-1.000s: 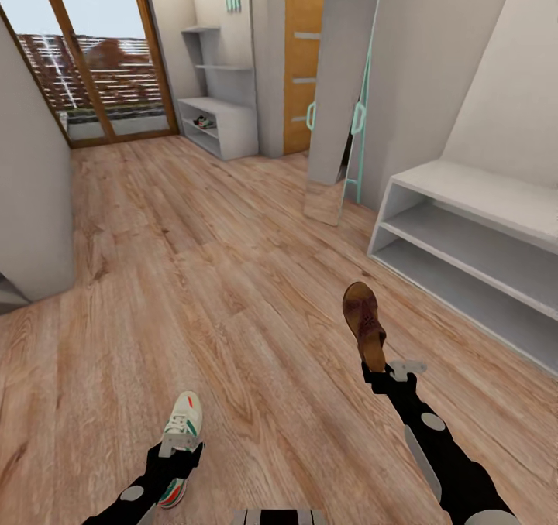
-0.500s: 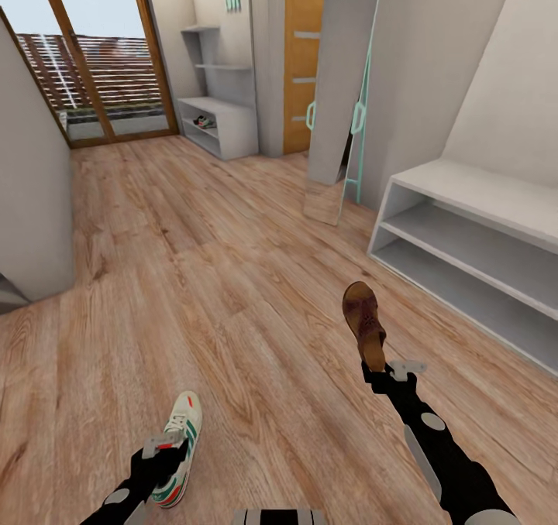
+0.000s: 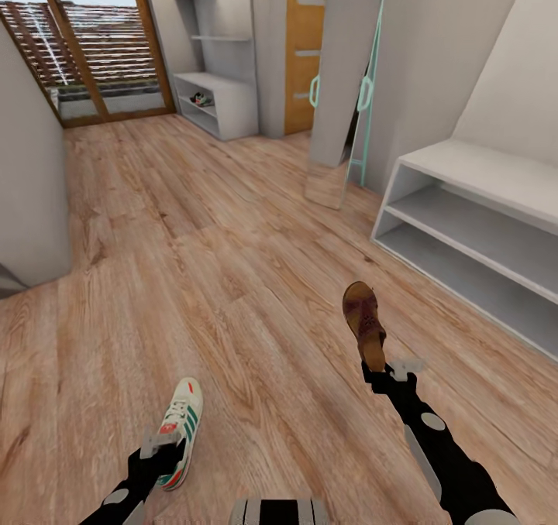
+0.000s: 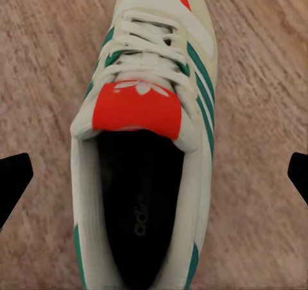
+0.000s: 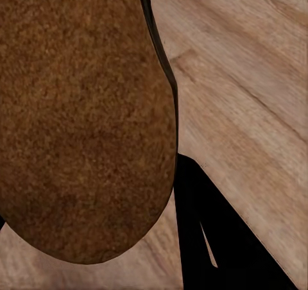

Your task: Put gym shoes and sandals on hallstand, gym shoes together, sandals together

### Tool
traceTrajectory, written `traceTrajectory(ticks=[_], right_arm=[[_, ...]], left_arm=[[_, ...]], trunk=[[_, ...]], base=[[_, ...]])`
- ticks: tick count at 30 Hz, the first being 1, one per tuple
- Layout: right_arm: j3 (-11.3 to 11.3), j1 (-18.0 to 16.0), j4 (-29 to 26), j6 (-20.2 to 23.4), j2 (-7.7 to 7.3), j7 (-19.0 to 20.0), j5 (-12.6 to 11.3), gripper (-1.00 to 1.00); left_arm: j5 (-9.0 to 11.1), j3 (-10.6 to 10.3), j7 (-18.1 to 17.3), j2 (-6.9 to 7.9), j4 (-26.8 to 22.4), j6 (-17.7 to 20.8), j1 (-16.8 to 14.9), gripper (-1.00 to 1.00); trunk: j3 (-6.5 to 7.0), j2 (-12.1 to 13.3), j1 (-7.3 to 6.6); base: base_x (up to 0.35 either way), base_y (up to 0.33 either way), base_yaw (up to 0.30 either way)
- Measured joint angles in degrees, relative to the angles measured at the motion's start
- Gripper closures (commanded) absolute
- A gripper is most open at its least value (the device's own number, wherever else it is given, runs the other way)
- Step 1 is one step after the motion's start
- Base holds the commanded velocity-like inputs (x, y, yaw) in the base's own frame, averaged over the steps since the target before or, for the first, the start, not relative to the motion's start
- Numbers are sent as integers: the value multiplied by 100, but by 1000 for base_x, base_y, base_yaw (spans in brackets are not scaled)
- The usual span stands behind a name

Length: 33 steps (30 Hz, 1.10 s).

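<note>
Lower right of the head view: the right gripper (image 3: pixel 377 368) clamps a sandal (image 3: pixel 364 323) by its heel, toe pointing up-frame. Lower left, the left gripper (image 3: pixel 160 453) hangs spread wide over a sneaker (image 3: pixel 180 427) lying on the floor (image 3: pixel 232 277), not touching it.

White low-top gym shoe (image 3: pixel 179 430) with green side stripes, red-orange tongue patch, black insole; dark brown leather sandal (image 3: pixel 364 325); light brown wood-grain plank floor (image 3: pixel 232 277); light grey two-shelf bench (image 3: pixel 473 231)

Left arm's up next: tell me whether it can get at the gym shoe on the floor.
Probably yes: the left gripper sits open right at the gym shoe, fingertips either side of its heel, nothing between.
</note>
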Motion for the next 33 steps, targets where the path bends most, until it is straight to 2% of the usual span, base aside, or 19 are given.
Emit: traceTrajectory(ticks=[3, 8, 16, 29, 33], right_arm=[[0, 0, -2, 0, 0, 0, -1, 100], [-2, 0, -9, 0, 0, 0, -1, 100], [-3, 0, -9, 0, 0, 0, -1, 100], [-8, 0, -9, 0, 0, -1, -1, 100], [-8, 0, -17, 0, 0, -1, -1, 100]], left_arm=[[2, 0, 2, 0, 0, 0, 0, -100], [-1, 1, 2, 2, 1, 0, -1, -100], [-1, -1, 3, 1, 1, 0, 0, -100], [-1, -4, 3, 2, 1, -9, -1, -100], [-1, -5, 3, 2, 1, -9, -1, -100]], trunk=[[-92, -4, 8], [-129, -4, 7], [-314, -15, 28], [-696, -32, 62], [-732, -33, 61]], base=[[0, 0, 63], [0, 0, 32], [0, 0, 2], [0, 0, 0], [0, 0, 0]])
